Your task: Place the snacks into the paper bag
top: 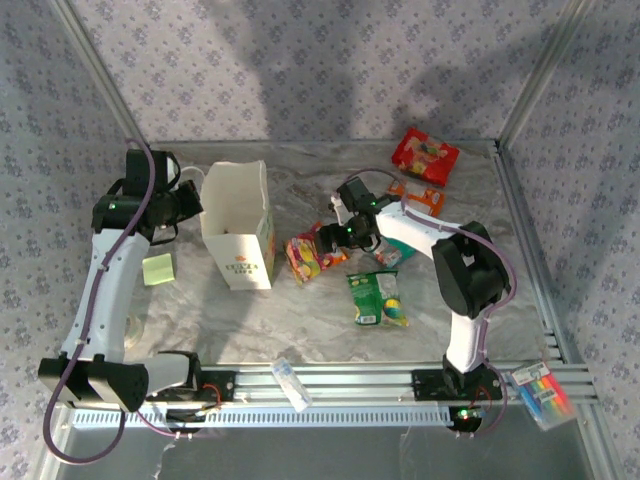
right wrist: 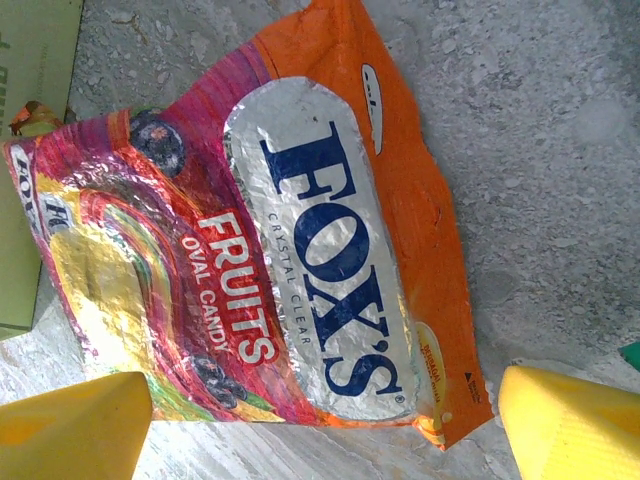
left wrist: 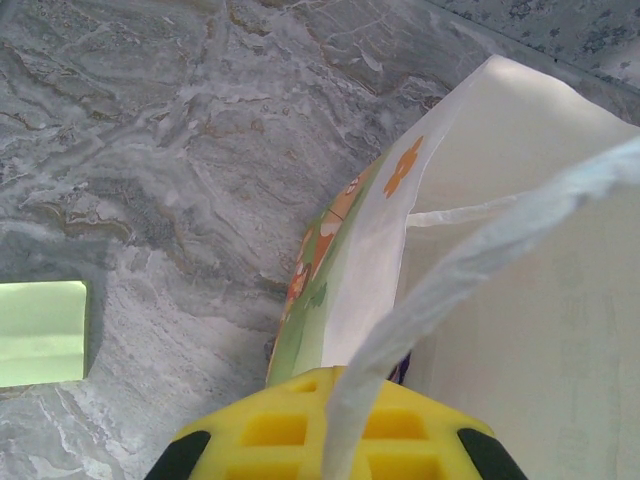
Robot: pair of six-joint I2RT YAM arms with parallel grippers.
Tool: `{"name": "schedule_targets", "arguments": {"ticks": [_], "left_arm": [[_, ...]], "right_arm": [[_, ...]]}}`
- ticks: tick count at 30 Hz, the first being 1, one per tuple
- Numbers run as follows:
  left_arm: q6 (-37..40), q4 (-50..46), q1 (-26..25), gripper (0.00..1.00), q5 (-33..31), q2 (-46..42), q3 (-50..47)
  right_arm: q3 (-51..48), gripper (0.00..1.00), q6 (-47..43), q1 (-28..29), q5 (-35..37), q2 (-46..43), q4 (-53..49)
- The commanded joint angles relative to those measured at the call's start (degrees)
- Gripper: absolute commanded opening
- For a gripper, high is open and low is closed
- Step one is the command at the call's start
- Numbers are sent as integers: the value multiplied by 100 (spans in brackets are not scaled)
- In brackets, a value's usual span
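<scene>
Yellow fingertips (right wrist: 70, 425) of the right gripper (right wrist: 322, 430) stand spread wide at the bottom of the right wrist view, one on either side of the Fox's packet (right wrist: 300, 250). Neither touches it. The packet lies flat and face up on the table (right wrist: 560, 150), its foil crinkled.

I judge the step in hand to be picking up this packet: the jaws straddle its lower edge but are not yet down on it. The next move calls for a descent until the tips reach the foil, then a close on an edge or fold, since a flat, slippery packet offers little to catch. After that come a lift and a carry leftward to the bag (top: 240, 225).

From above, the bag stands upright just left of the packet with its mouth open. The left gripper (left wrist: 340, 440) is pressed together on the handle (left wrist: 470, 270); the white cord runs straight into its yellow fingers. It seems to be steadying the bag.

The top view gives the layout that the wrist views lack. A green packet (top: 378, 298) lies near the right arm and a red packet (top: 425, 155) sits in the far right corner, both well apart from the bag.

From above the gap at the right jaws is too small to read, but the right wrist view makes it plain. The left wrist view shows the pinch on the cord and the bag's pale inner wall. Whether any packet lies inside, I cannot tell.
</scene>
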Motion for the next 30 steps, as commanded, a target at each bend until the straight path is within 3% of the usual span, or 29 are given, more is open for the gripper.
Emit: {"name": "schedule_targets", "arguments": {"ticks": [1,23,30], "left_arm": [[94,-98,2,4,-40,-134,0],[76,-100,-9,6,-40,-116,9],[76,-84,-8,6,-40,-88,18]], "right_arm": [[11,93,-27,-34,35,147,-7],[215,90,-87,90,-84,633,-103],[336,79,-150,219,-3,680,-217]]}}
